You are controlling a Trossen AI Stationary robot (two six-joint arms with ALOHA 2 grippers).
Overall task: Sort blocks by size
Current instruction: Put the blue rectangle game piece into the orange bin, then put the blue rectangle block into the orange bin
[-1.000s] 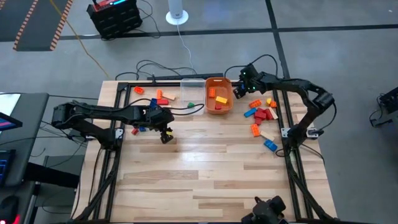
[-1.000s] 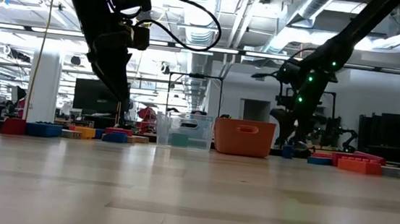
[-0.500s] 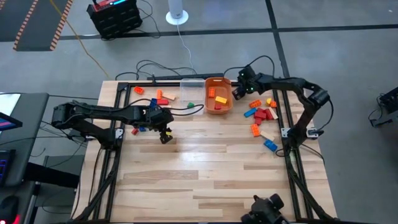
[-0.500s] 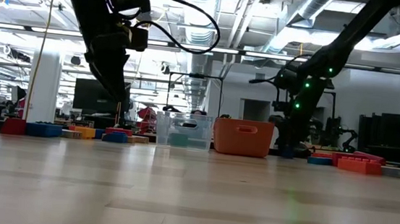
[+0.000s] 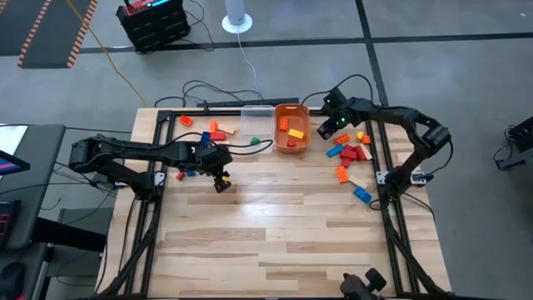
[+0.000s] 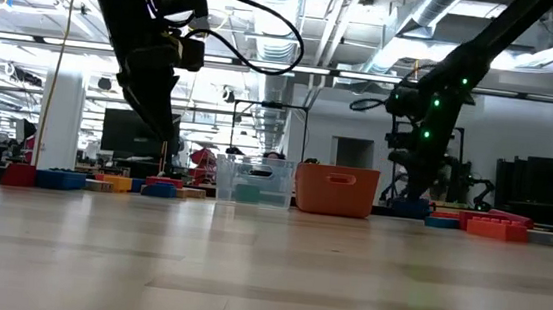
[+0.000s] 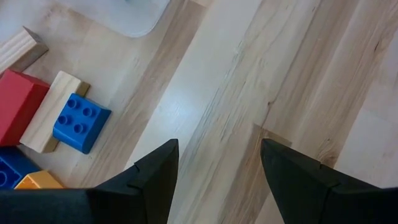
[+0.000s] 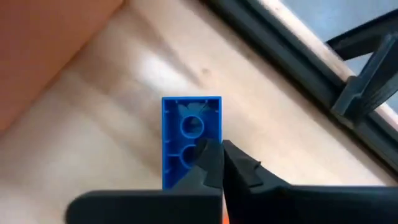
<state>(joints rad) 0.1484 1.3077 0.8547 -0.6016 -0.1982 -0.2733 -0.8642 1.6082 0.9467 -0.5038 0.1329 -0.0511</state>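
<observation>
Grey floor surrounds the wooden bench (image 5: 275, 233), which is edged by a dark frame; most of the near bench is bare planks. No readable writing shows on anything.

At the far edge sit a clear tub (image 5: 257, 122) and an orange tub (image 5: 291, 127) side by side, the orange one holding a few blocks.

Right gripper (image 5: 326, 129) hangs just beside the orange tub, on the side away from the clear tub, closed on a blue block (image 8: 189, 140) seen from its hollow underside in the right wrist view. Beyond it, toward the bench's right edge and close to the frame rail, lies a heap of blocks (image 5: 353, 154), mostly red, with orange, blue and plain wood pieces trailing nearer.

Left gripper (image 5: 222, 183) hovers over bare planks with its fingers (image 7: 155, 177) spread apart and nothing between them. A second cluster (image 5: 208, 132) of red, orange, blue and wood blocks lies between it and the far left corner; a studded blue block (image 7: 81, 122) rests against a wood one.
</observation>
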